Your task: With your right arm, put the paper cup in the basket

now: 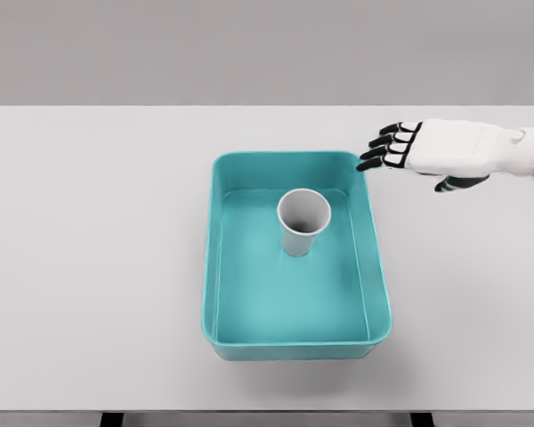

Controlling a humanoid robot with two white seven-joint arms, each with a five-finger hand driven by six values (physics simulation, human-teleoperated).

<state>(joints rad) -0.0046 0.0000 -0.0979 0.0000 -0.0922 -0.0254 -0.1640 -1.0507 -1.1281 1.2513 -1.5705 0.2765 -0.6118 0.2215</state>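
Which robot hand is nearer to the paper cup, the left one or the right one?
Right. The right robot hand is open beside the basket's far right corner, up and to the right of the paper cup standing inside. The left one is not in view.

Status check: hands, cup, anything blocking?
Right hand open, empty, by basket's far right corner. Paper cup upright inside basket. Left arm unseen. No obstructions.

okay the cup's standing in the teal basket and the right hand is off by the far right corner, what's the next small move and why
Probably draw the right hand back to the right, away from the basket. The paper cup stands upright inside it and the fingers are spread, holding nothing, so the placing looks done.
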